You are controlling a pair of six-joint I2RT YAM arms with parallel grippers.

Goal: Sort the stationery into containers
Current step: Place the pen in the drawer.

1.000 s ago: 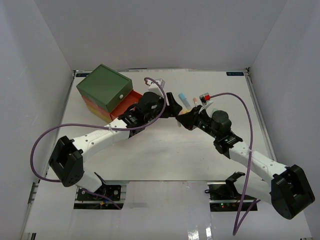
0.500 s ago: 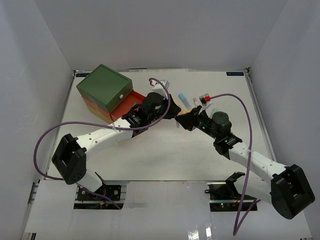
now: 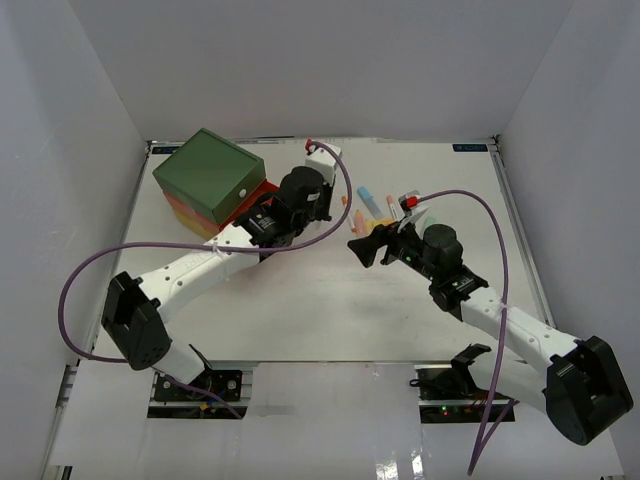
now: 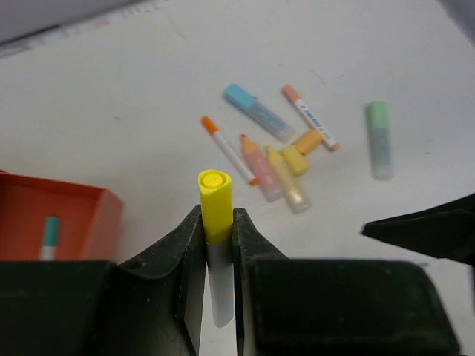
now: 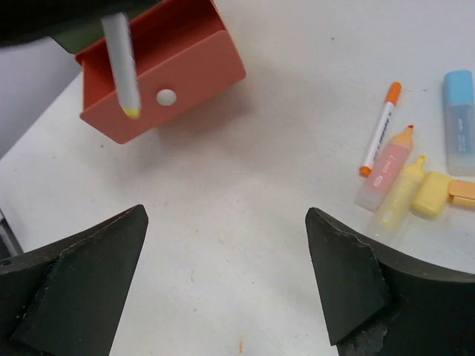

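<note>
My left gripper (image 4: 215,216) is shut on a marker (image 4: 214,196) with a yellow cap and pale grey body, held up off the table. The same marker (image 5: 122,65) hangs just in front of the open orange-red drawer (image 5: 178,55) with its white knob (image 5: 166,96). The chest (image 3: 208,172) stands at the back left, green layer on top. My right gripper (image 5: 225,213) stands wide open over bare table with nothing between its fingers. Several loose stationery pieces lie beyond it: a blue marker (image 4: 256,111), a mint green one (image 4: 378,137), a pink one (image 4: 260,169) and a thin orange pen (image 4: 226,148).
A teal-banded pen (image 4: 50,236) lies inside the orange-red drawer (image 4: 67,219). White walls close the table in on three sides. Purple cables arc over both arms. My right gripper's finger (image 4: 430,226) shows at the right of the left wrist view.
My right gripper has opened wide and pulled slightly back. My left gripper has shut on the yellow-capped marker and carried it back left toward the chest.
</note>
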